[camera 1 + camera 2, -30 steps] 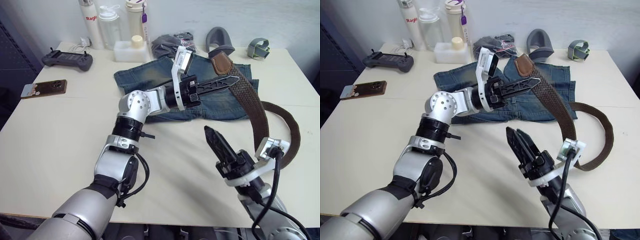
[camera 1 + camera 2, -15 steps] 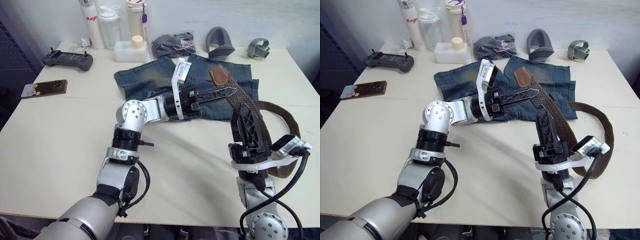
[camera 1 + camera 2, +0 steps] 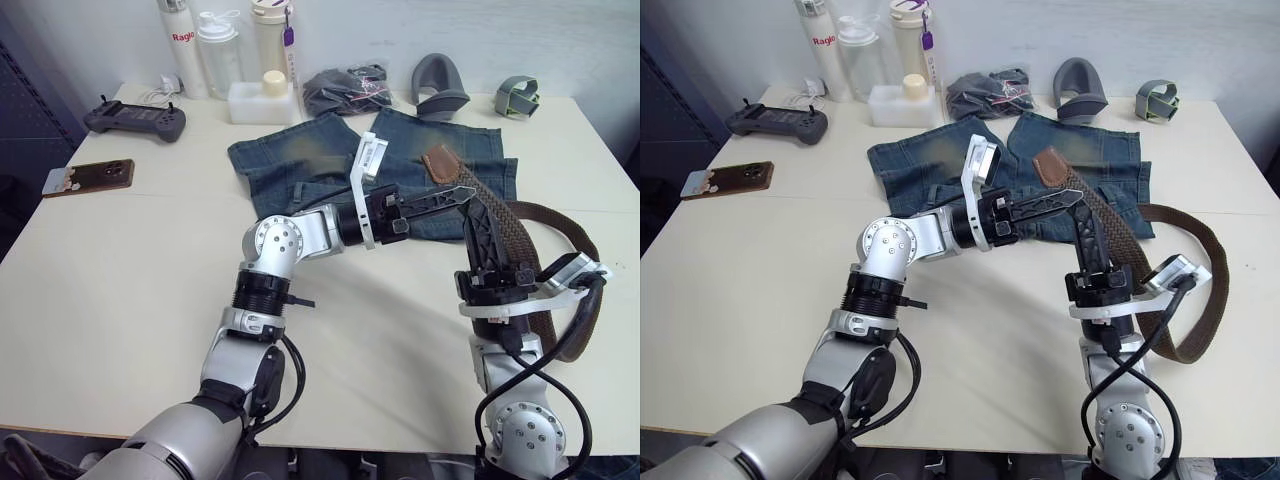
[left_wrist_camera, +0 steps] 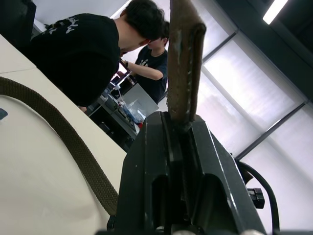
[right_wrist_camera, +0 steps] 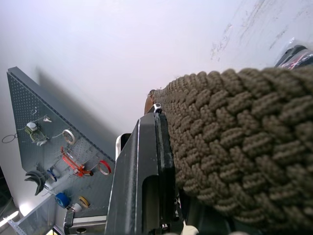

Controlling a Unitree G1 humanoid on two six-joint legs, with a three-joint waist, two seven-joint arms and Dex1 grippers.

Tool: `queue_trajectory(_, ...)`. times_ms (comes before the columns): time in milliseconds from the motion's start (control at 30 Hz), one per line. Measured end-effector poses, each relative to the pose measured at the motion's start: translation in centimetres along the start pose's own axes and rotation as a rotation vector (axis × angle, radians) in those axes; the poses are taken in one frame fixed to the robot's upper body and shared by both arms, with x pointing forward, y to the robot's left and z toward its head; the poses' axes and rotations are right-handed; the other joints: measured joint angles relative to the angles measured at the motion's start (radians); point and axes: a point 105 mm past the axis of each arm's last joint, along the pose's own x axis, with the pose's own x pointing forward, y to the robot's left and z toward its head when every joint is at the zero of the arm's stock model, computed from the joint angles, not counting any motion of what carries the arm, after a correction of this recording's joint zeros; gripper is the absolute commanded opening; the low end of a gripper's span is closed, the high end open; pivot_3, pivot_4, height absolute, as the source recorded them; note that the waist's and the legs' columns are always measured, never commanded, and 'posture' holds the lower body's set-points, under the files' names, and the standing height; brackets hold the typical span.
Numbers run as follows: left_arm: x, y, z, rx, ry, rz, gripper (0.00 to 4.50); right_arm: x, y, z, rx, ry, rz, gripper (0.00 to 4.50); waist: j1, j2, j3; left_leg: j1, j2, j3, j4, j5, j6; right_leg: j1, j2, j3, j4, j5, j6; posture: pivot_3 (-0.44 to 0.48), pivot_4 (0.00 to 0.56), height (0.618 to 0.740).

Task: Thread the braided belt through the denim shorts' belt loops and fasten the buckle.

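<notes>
The denim shorts [image 3: 300,160] lie flat at the middle back of the table. The braided belt [image 3: 523,236] crosses their right side and loops off to the right. Its tan leather tip [image 3: 440,163] sticks up past my left gripper [image 3: 462,192], which is shut on the strap just behind the tip; the left wrist view has the leather [image 4: 183,63] pinched between the fingers. My right gripper [image 3: 477,207] stands upright just nearer, shut on the braided strap [image 5: 234,142]. The buckle is out of view, and I cannot make out the belt loops.
Bottles [image 3: 215,45] and a white box [image 3: 262,100] stand at the back left, a dark grey cloth bundle [image 3: 345,88] and grey holders [image 3: 440,85] behind the shorts. A controller [image 3: 135,118] and phone [image 3: 90,177] lie at the left. People [image 4: 83,58] stand beyond the table.
My right gripper has swung up from the near table to the belt and closed on the strap. The left gripper has carried the belt tip lower.
</notes>
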Motion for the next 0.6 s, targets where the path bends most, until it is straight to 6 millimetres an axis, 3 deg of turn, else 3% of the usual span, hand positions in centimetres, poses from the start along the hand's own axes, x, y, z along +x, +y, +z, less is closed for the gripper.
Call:
queue_trajectory(267, 0.1, 0.3, 0.1, 0.002, -0.057, 0.022, 0.0, 0.6, -0.2, 0.3, 0.023, -0.033, -0.023, 0.06, -0.002, 0.0, 0.0, 0.0, 0.001, 0.0, 0.0, 0.0, 0.0, 0.0, 0.0, 0.0, 0.0, 0.0, 0.0, 0.0, 0.15, 0.648)
queue_trajectory(333, 0.1, 0.4, 0.1, 0.005, -0.063, 0.026, 0.86, 0.6, -0.2, 0.4, 0.024, -0.029, -0.025, 0.0, -0.001, 0.0, 0.0, 0.0, 0.001, 0.0, 0.0, 0.0, 0.0, 0.0, 0.001, 0.0, 0.0, 0.0, 0.0, 0.0, 0.15, 0.648)
queue_trajectory(467, -0.7, 1.1, 0.3, -0.014, -0.073, 0.053, 0.86, 0.6, -0.6, 3.7, -0.034, -0.14, -0.043, 0.0, 0.001, 0.0, 0.0, 0.0, -0.001, 0.0, 0.0, 0.0, 0.0, 0.0, 0.001, 0.0, 0.001, 0.0, 0.0, 0.0, 0.15, 0.648)
queue_trajectory(600, -1.1, 1.2, 0.7, -0.009, -0.09, 0.063, 2.52, 0.5, -0.7, 4.5, -0.034, -0.169, -0.052, 0.0, 0.0, 0.0, 0.0, 0.0, 0.0, 0.0, 0.0, 0.0, 0.0, -0.001, 0.001, 0.0, 0.001, 0.0, 0.0, 0.0, 0.15, 0.648)
